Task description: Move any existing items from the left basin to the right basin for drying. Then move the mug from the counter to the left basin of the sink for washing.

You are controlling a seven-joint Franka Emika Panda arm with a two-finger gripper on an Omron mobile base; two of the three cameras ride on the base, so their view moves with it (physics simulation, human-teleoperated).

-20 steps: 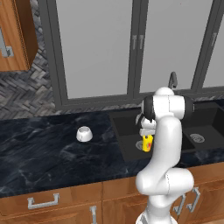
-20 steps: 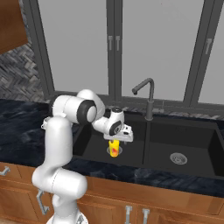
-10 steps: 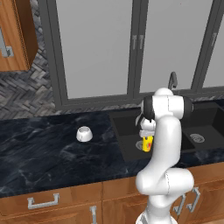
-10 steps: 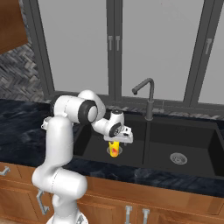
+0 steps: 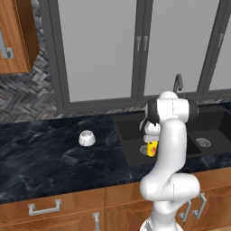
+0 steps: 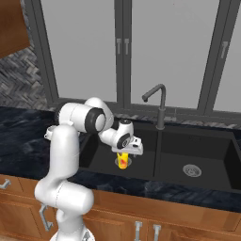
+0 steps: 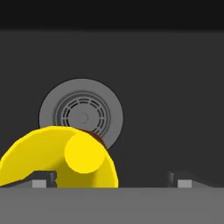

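My pincer (image 7: 111,183) hangs spread wide over the left basin (image 6: 101,155). The bright yellow cup (image 7: 65,157), red-marked, sits at seven o'clock from the silver drain (image 7: 81,114). The glossy white mug (image 5: 87,138) rests on the surface (image 5: 45,158).

Counts, placed relative to sink (image 6: 197,186):

- Sink: one, matte black, double.
- Basins: two. Left basin (image 6: 96,155), right basin (image 6: 212,150).
- Drains: two, round, silver, one per basin; right one (image 6: 190,170), left one (image 7: 81,114).
- Faucet (image 6: 157,101): one, dark, curved, at sink's back edge between basins.
- Yellow cup-shaped object (image 6: 123,160): one, inside sink's left basin.
- White mug (image 5: 87,138): one, on counter (image 5: 40,158) left of sink.
- Counter: one black veined slab around sink.
- Silver cabinet handles below sink level: several, some partly hidden.
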